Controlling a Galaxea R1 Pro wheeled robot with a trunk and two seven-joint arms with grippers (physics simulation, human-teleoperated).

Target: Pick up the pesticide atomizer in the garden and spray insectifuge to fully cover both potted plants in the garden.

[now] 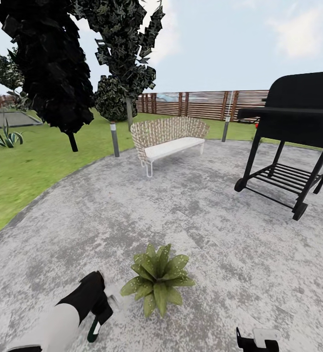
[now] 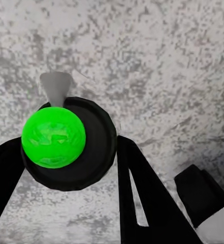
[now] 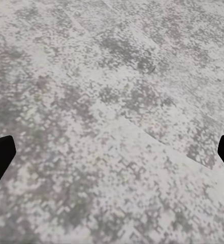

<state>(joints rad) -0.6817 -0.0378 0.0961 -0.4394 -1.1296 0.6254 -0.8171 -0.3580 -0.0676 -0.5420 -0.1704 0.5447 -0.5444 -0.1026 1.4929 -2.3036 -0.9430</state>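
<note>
My left gripper (image 1: pixel 98 318) hangs low over the grey speckled paving (image 1: pixel 205 205), fingers clamped on the atomizer (image 2: pixel 66 145); through the left wrist camera I see its round black top with a bright green ball on it and a pale grey nozzle poking out past the rim, one black finger (image 2: pixel 142 198) on each side of the body. From the head camera only a whitish and dark green bit of the bottle shows under my black hand. Just beside that gripper, toward my right arm, stands a plant (image 1: pixel 157 279), a rosette of broad pointed green leaves with pale specks on some of them; its pot is hidden under the leaves. My right gripper (image 1: pixel 257 341) sits low on the far side of the plant, well apart from it; its fingertips stand wide apart at the two edges of the right wrist view, with bare paving between them. Farther ahead of me are a woven bench (image 1: pixel 167 137), a black grill (image 1: pixel 290 137) on wheels, two grey bollard lamps, dark trees, lawn (image 1: pixel 29 171) and a slat fence (image 1: pixel 205 104).
</note>
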